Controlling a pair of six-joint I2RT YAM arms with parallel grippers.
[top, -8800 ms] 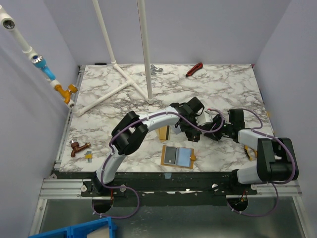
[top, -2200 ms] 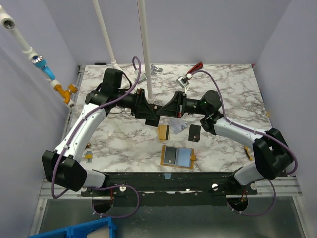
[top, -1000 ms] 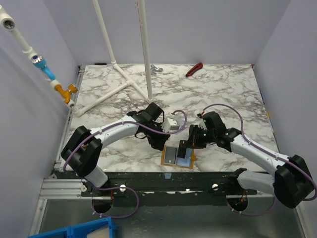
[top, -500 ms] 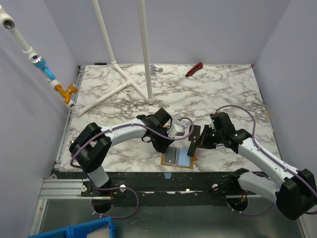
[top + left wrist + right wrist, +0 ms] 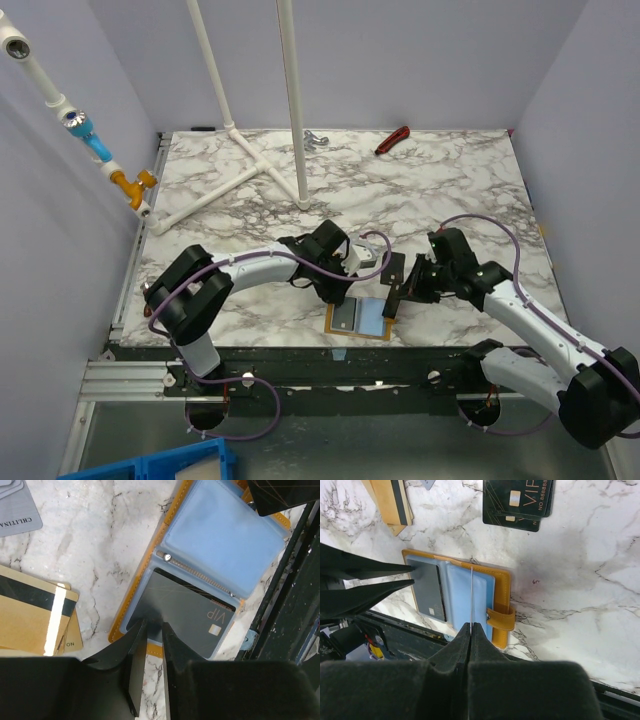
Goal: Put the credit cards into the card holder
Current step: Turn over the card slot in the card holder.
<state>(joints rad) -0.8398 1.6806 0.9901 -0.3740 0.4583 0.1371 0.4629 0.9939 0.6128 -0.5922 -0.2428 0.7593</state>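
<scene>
Right wrist view: right hand (image 5: 471, 625) pinched shut on a card (image 5: 471, 595) edge-up over the open holder (image 5: 501, 587) for sliding in, left hand (image 5: 154, 630) nearly closed at the edge of a dark card (image 5: 182, 612) in the left pocket; spare cards (image 5: 392, 502) on the worktop (image 5: 580, 580).

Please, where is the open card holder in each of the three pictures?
Top view: the card holder lies at the near table edge, between the two arms.
Left wrist view: it fills the upper right, just beyond the left tool.
Right wrist view: it lies in the middle, above the right tool.
Shared landmark: the dark card in its pocket.
</scene>
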